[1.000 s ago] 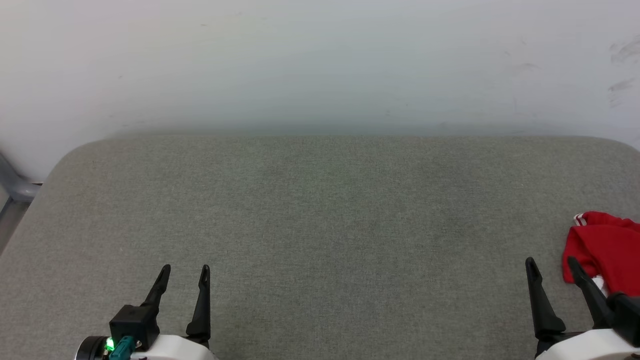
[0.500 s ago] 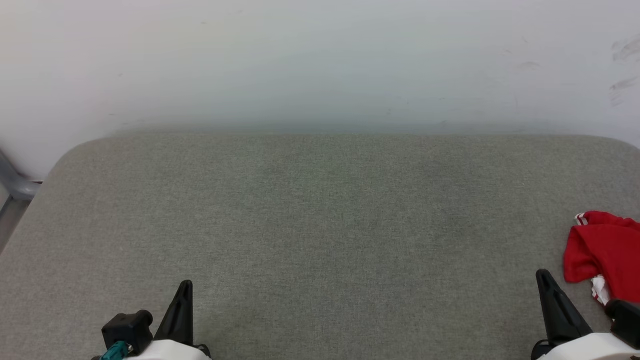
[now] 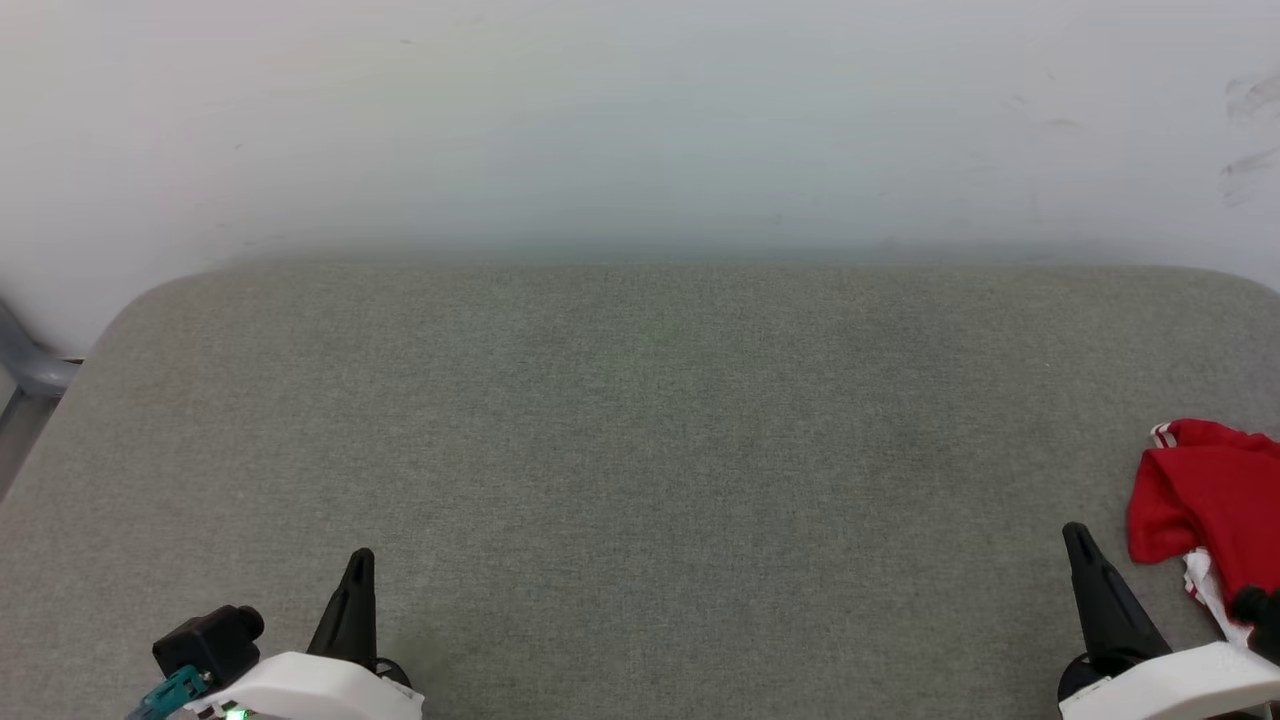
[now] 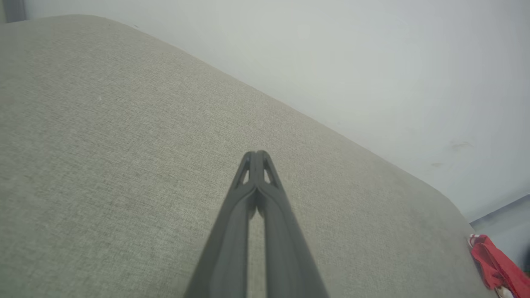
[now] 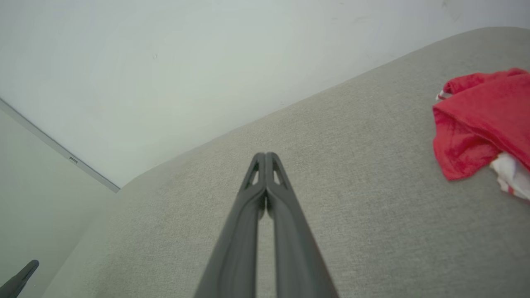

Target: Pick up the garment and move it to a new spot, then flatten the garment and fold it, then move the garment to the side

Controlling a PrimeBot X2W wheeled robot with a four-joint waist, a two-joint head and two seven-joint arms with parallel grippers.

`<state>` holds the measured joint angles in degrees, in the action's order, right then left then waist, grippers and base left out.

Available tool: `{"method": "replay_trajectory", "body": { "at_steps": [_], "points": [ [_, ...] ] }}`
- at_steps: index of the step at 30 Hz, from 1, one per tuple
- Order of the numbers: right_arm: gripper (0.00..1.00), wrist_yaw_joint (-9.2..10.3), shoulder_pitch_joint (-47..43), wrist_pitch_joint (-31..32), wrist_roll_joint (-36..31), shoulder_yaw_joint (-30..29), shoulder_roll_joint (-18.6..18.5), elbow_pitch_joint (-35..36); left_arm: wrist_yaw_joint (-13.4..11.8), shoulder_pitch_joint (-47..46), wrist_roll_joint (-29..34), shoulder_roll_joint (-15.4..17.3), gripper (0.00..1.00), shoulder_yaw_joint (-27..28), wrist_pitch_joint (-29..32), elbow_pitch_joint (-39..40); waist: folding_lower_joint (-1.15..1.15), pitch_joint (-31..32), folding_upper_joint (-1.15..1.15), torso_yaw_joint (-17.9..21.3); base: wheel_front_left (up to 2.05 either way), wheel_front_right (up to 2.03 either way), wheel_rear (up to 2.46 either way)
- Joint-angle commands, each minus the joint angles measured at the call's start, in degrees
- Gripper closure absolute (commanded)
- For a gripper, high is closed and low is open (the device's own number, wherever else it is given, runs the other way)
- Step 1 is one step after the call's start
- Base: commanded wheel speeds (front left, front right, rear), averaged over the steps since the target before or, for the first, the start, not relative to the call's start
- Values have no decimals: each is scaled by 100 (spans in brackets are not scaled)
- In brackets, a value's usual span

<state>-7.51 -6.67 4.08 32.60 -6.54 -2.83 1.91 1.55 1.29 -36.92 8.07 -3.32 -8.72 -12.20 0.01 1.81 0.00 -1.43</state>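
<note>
The garment (image 3: 1215, 505) lies bunched at the right edge of the grey padded surface (image 3: 640, 450), red with a bit of white sleeve and striped trim showing; part of it runs out of the head view. It also appears as the garment (image 5: 480, 120) at the upper right of the right wrist view and as a small red heap (image 4: 495, 265) at the lower right of the left wrist view. My right gripper (image 3: 1078, 540) is shut and empty, just left of the garment and apart from it. My left gripper (image 3: 358, 565) is shut and empty near the front left.
A pale wall (image 3: 640, 120) rises behind the surface. The surface's rounded far-left corner (image 3: 150, 300) sits beside a grey metal bar (image 3: 25, 365). The other arm's dark fingertip (image 5: 18, 279) shows at the lower left of the right wrist view.
Both grippers have gone from open to shut and have come down slightly. The garment has not moved on the surface.
</note>
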Motion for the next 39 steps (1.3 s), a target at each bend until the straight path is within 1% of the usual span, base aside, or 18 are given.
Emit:
{"method": "replay_trajectory", "body": {
  "at_steps": [1,10,11,24,26,35,36,39],
  "points": [
    [100,1,186,6,177,-4,-7,34,48,-174,-158,-8,100,52,36,68,0,-2,0,1,0,0,0],
    [100,1,340,38,954,-3,-7,-182,120,-261,-880,-73,100,178,234,38,0,-19,0,14,0,0,0],
    [100,1,393,48,1196,-3,-8,-251,146,-286,-1106,-95,100,217,296,27,0,-25,0,18,0,0,0],
    [100,1,581,87,2164,-2,-8,-520,240,-391,-2002,-186,100,375,548,-13,-1,-50,0,36,0,0,0],
    [100,1,662,104,2570,-2,-8,-636,279,-439,-2380,-220,100,446,652,-31,-1,-62,0,45,0,0,0],
    [100,1,776,133,3139,-1,-8,-796,334,-496,-2904,-266,100,535,806,-56,-1,-80,0,57,0,0,0],
    [100,2,814,137,3315,-2,-8,-849,358,-518,-3071,-283,100,566,851,-64,-1,-86,0,61,0,0,0],
    [100,2,859,144,3492,-1,-8,-893,372,-535,-3231,-298,100,596,895,-73,-1,-91,0,66,0,0,0]
  ]
}}
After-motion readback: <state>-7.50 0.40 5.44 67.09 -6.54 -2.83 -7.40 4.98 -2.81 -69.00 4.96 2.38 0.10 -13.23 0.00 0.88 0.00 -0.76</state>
